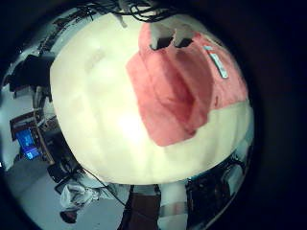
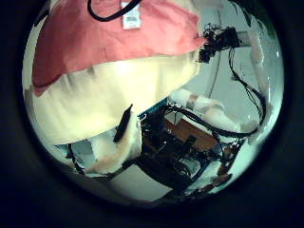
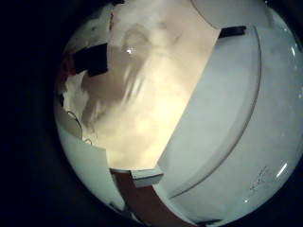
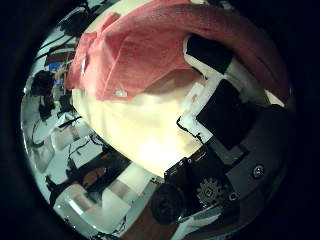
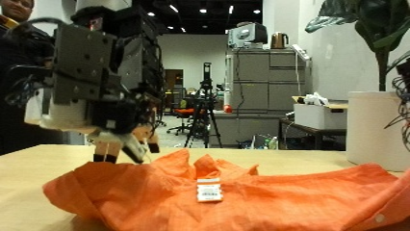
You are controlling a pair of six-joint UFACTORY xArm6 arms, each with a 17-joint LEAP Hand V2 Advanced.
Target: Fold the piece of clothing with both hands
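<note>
An orange garment (image 5: 243, 197) lies spread and rumpled on the pale table (image 5: 26, 159), with a white tag (image 5: 208, 191) on top. The left thumb side palm view shows the garment (image 2: 104, 43) and a hand (image 2: 223, 40) beside it.
Bare table (image 1: 96, 115) lies beside the garment. Behind the table stand a grey cabinet (image 5: 263, 91), a tripod (image 5: 205, 96) and a white planter (image 5: 374, 125).
</note>
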